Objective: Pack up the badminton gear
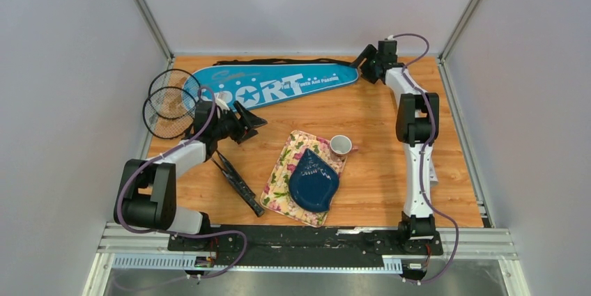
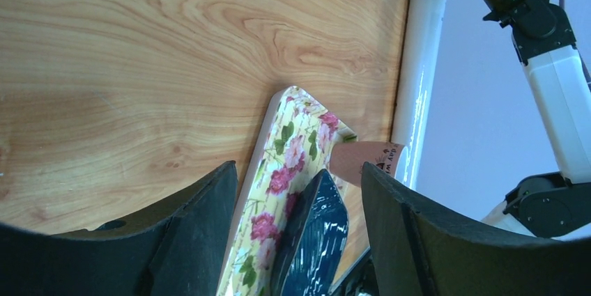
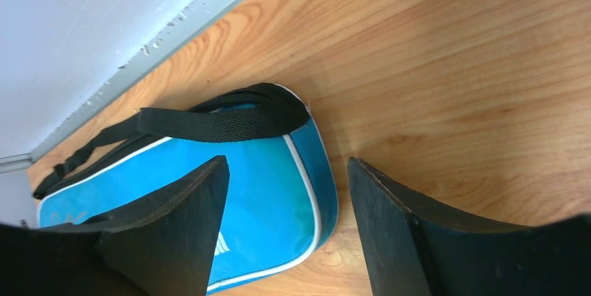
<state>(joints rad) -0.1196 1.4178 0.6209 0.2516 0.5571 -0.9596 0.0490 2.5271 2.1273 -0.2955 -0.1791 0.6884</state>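
Note:
The long blue "SPORT" racket bag (image 1: 279,83) lies along the back of the table. Its narrow end with a black strap shows in the right wrist view (image 3: 272,184). My right gripper (image 1: 362,60) (image 3: 287,164) is open and empty, hovering over that narrow end. Two black rackets lie at the left, heads (image 1: 167,104) by the bag's wide end, handles (image 1: 240,184) toward the front. My left gripper (image 1: 255,120) (image 2: 298,170) is open and empty, above the table just right of the racket shafts. A white tube (image 2: 418,80) lies along the right edge. No shuttlecocks show.
A dark blue plate (image 1: 313,183) sits on a floral tray (image 1: 282,170) in the middle front, with a small cup (image 1: 340,145) beside it. Grey walls enclose the table on the left, back and right. My right arm stretches along the right side.

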